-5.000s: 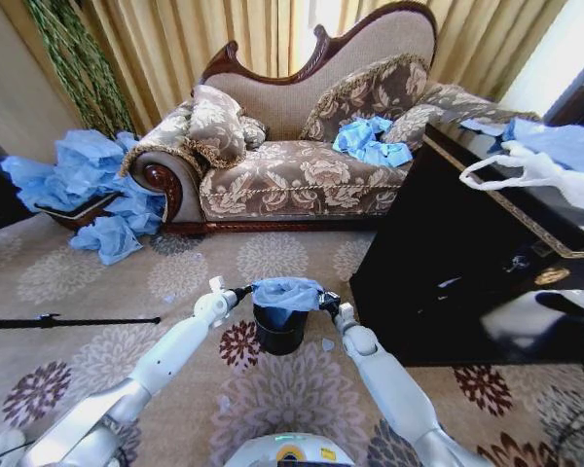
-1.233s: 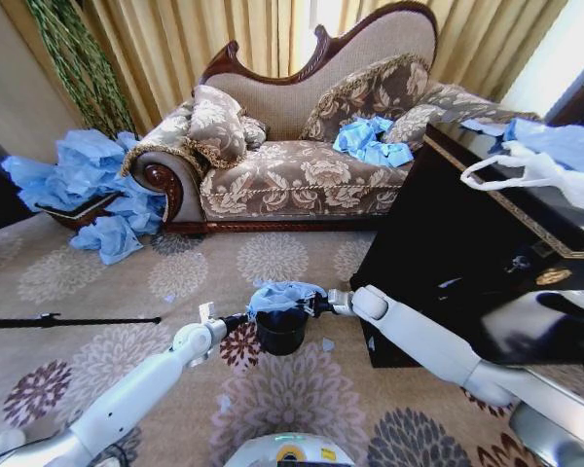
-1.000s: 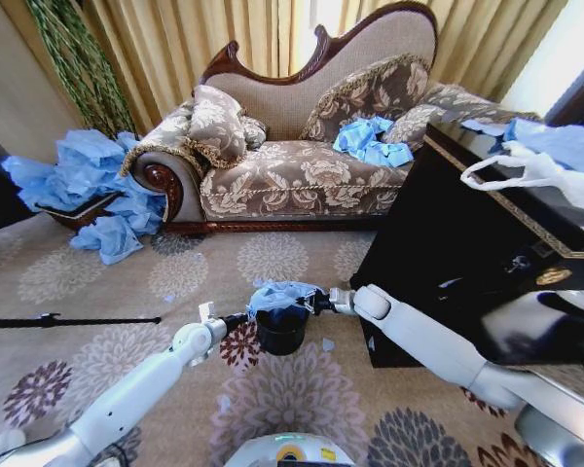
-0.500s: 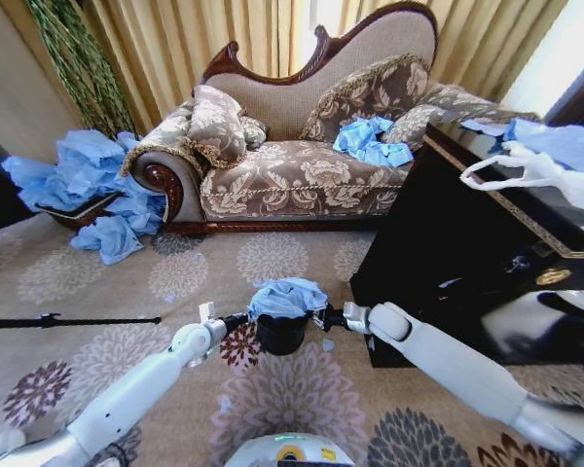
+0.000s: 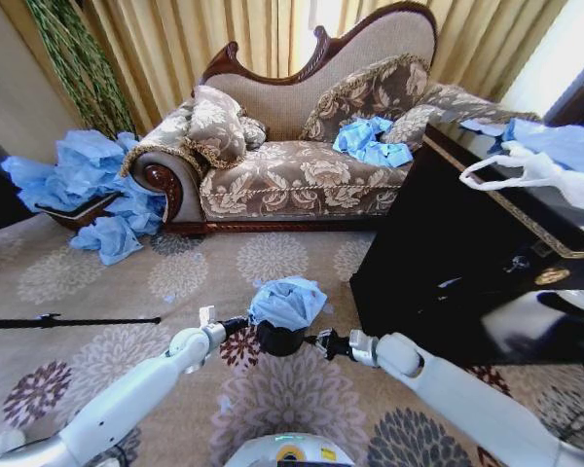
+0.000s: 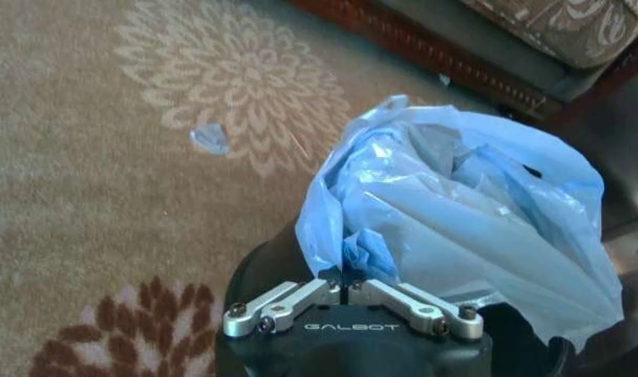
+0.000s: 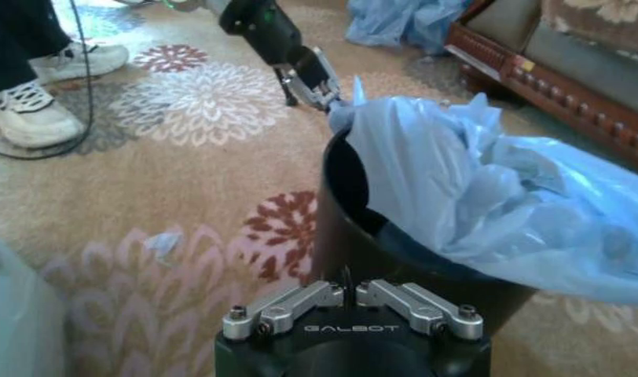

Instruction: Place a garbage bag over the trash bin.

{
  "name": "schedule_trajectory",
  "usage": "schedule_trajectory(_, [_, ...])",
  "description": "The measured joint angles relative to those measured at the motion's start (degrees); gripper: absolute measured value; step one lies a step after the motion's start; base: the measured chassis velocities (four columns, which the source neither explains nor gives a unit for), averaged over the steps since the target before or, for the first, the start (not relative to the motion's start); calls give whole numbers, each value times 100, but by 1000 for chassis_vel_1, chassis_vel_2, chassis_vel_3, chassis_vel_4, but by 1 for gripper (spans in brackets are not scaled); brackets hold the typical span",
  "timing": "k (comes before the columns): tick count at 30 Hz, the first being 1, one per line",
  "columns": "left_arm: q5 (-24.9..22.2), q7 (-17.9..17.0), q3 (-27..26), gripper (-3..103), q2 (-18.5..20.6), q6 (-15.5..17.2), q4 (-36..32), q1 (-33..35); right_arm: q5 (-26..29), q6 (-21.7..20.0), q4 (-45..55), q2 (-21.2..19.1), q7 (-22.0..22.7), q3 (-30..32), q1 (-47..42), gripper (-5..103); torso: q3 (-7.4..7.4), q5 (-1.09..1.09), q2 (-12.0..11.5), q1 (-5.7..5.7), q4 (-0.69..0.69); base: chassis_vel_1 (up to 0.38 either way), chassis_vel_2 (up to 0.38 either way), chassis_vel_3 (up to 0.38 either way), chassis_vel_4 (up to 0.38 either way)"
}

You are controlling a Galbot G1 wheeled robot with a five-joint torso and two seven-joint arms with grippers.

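On the patterned carpet (image 5: 127, 292) before the robot stood the trash bin (image 5: 279, 340), upright, its mouth facing up, with the garbage bag (image 5: 288, 301) bunched in a puffed heap over its opening and spilling toward the far side. A dark cabinet (image 5: 438, 263) stood close on the robot's right of the bin, with a white plastic bag (image 5: 535, 170) lying on its top. Beyond lay a sofa (image 5: 302, 146) carrying a few crumpled blue bags (image 5: 370, 139), and a large pile of blue bags (image 5: 83, 190) sat by its armrest. A black rod (image 5: 68, 320) lay on the floor to the left.

The left gripper (image 5: 245, 322) met the bin's rim from the left; the wrist view showed its fingers (image 6: 298, 297) pressed together on a fold of the bag's edge. The right gripper (image 5: 321, 342) sat at the rim's near right side, its fingers (image 7: 397, 298) drawn together with only a thin sliver between them; whether they pinched any plastic could not be made out.

The bag hid most of the bin's opening, so whether any of it hung inside the bin could not be judged. A person's shoe (image 7: 36, 118) showed on the carpet, cut off at the picture's edge.
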Motion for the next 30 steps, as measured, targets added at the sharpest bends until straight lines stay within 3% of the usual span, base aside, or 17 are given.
schedule_trajectory(5, [10, 14, -47, 0, 21, -3, -50, 44, 215, 23, 158, -100, 277, 204, -89, 0, 0, 0, 0, 0, -2, 0, 0, 0, 0])
schedule_trajectory(7, [28, 18, -76, 0, 11, -12, -73, 83, 713, -12, 511, -222, 730, 677, -376, 0, 0, 0, 0, 0, -2, 0, 0, 0, 0])
schedule_trajectory(12, [45, 25, -78, 0, 1, -22, -74, 107, 1192, -228, 913, -269, 1246, 1240, -564, 6, 0, 0, 0, 0, -4, 0, 0, 0, 0])
schedule_trajectory(14, [48, 27, -78, 0, 1, -24, -74, 116, 1627, -435, 1062, -223, 2060, 1408, -511, 12, 0, -2, 0, 0, -3, 0, 0, 0, 0])
schedule_trajectory(15, [48, 27, -78, 0, -2, -25, -76, 119, 1892, -489, 1020, -106, 2676, 1406, -420, 22, 0, 0, 0, 0, -2, 0, 0, 0, 0])
schedule_trajectory(16, [48, 27, -78, 0, -2, -25, -76, 119, 1892, -489, 1020, -106, 2676, 1406, -420, 22, 0, 0, 0, 0, -2, 0, 0, 0, 0])
schedule_trajectory(18, [48, 27, -79, 0, -18, -25, -93, 119, 2374, -536, 795, 111, 3567, 1334, -274, 33, 0, 1, 0, 1, 0, 0, 0, 0, 0])
schedule_trajectory(21, [48, 27, -73, 0, -52, -25, -92, 112, 3212, -624, 463, 410, 4474, 1217, -135, 49, 1, 1, 0, 1, -2, 0, 0, 0, 0])
schedule_trajectory(23, [47, 25, -68, 0, -61, -26, -86, 108, 3413, -655, 377, 488, 4628, 1198, -113, 49, 1, 1, 0, 1, -1, 0, 0, 0, 0])
schedule_trajectory(24, [47, 23, -64, 0, -64, -26, -75, 104, 3666, -725, 309, 568, 4744, 1199, -106, 60, 1, 0, 0, 1, -2, 0, 0, 0, 0])
schedule_trajectory(26, [44, 22, -62, 0, -62, -25, -71, 103, 3851, -787, 299, 606, 4807, 1202, -112, 60, 1, 0, 0, 1, -2, 0, 0, 0, 0])
schedule_trajectory(30, [37, 19, -60, 0, -46, -25, -52, 100, 4316, -931, 336, 683, 4919, 1211, -155, 77, 1, 0, 0, 1, -3, 0, 0, 0, 0])
